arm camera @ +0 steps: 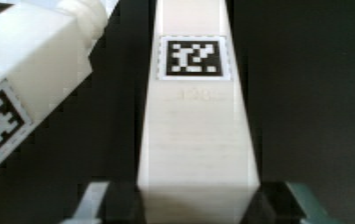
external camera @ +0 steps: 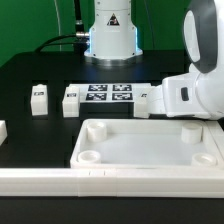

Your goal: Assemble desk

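In the exterior view the robot's bulky white arm [external camera: 195,90] hides the gripper [arm camera: 193,208] completely. Up close its dark fingers [arm camera: 96,203] run off the frame's edge, so I can't tell whether they touch the long white square tagged leg [arm camera: 197,130]. A second white tagged part [arm camera: 0,118] beside it is blurred and cropped.

On my wrist feed, a white square leg [arm camera: 195,120] runs straight down the middle of the dark surface [arm camera: 316,90], with a black-and-white tag [arm camera: 193,58] on its upper face. The pincer [arm camera: 195,203] straddles its near end, one finger [arm camera: 99,203] close on each side; I can't tell if they're pressing it. Beside the leg lies another white block [arm camera: 41,50] with tags.
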Action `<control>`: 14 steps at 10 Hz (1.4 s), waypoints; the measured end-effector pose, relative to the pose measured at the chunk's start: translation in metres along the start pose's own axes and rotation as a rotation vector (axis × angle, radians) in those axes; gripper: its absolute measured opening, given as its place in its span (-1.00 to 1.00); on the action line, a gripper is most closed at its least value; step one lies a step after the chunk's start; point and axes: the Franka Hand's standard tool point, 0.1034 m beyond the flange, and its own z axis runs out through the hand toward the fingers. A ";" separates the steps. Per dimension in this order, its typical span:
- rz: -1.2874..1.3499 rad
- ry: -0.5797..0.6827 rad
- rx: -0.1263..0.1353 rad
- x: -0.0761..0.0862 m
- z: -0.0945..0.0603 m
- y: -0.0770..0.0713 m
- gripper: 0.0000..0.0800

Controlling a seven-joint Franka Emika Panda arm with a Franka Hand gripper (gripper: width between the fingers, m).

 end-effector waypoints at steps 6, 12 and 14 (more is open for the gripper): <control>0.000 0.057 0.071 -0.023 -0.044 0.012 -0.29; 0.008 0.301 0.094 -0.033 -0.087 0.018 -0.29; 0.008 0.403 0.092 -0.046 -0.111 0.024 -0.29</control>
